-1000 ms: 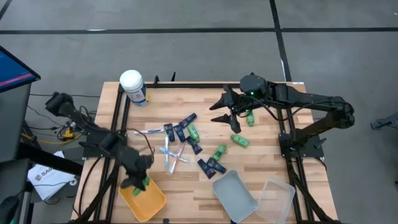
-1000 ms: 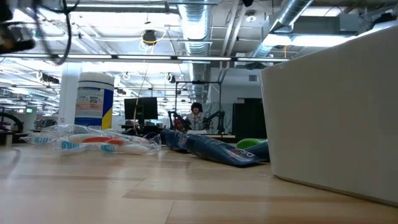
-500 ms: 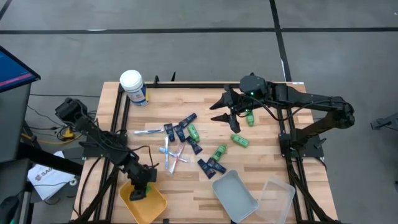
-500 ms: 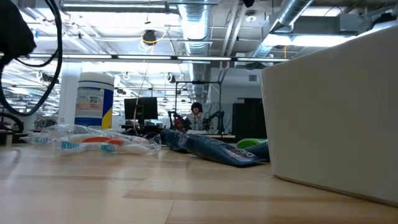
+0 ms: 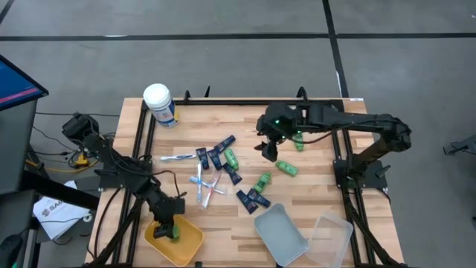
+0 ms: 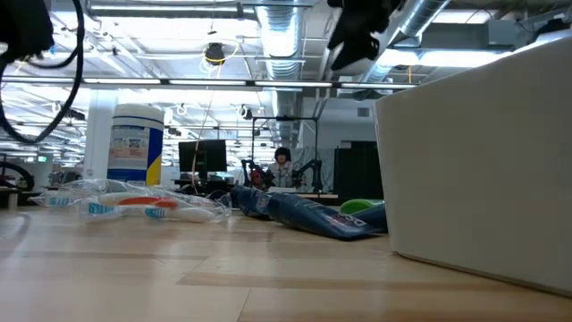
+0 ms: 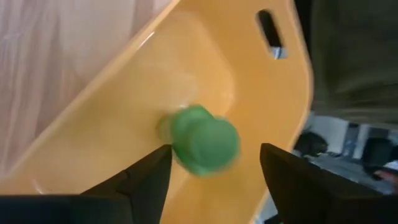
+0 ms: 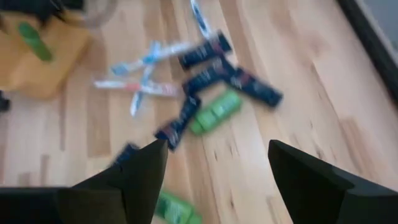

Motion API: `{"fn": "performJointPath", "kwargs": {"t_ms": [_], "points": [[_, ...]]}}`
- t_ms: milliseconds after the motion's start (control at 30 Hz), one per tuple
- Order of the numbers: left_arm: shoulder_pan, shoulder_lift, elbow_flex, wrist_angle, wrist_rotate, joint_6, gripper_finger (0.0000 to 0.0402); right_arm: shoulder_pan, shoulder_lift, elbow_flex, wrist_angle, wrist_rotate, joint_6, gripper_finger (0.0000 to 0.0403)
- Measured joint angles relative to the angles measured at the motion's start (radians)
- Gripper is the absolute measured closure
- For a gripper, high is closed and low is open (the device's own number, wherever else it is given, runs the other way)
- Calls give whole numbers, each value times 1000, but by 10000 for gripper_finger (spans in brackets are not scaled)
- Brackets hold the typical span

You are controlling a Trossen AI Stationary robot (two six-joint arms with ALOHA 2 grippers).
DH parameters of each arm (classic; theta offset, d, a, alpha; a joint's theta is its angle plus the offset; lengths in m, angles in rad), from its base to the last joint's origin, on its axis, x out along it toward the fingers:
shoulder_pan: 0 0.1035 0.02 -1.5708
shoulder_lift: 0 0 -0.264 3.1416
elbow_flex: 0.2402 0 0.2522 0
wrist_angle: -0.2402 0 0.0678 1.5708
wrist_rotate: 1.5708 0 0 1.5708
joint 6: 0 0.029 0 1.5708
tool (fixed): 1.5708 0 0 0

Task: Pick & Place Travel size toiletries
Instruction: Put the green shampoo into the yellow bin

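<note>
The left claw (image 5: 168, 227) hangs over the yellow tray (image 5: 190, 244) with its fingers spread apart, gripping nothing. Directly under it, between the fingers, a green bottle (image 7: 204, 139) lies in the tray. The right claw (image 5: 268, 148) is raised above the wooden surface (image 5: 320, 182), fingers wide and empty. Ahead of it and below lie the scattered toiletries: navy tubes (image 8: 205, 79), toothbrushes (image 8: 146, 59) and more green bottles (image 8: 216, 111).
</note>
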Motion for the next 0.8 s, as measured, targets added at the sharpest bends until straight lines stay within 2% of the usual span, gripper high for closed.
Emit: {"fn": "performJointPath", "kwargs": {"t_ms": [133,267,433,633,800], "points": [[16,-105,0,13,-2,-52,150,2,32,-2,-116,61,41,132],[46,-248,0,40,-25,-97,154,1,40,-2,-242,71,70,132],[100,-409,35,51,-151,-78,165,20,31,-35,-370,90,91,132],[173,-496,71,79,-367,110,171,43,-17,-263,-315,95,191,133],[227,-489,84,94,-422,239,165,55,-22,-427,-200,83,227,133]]}}
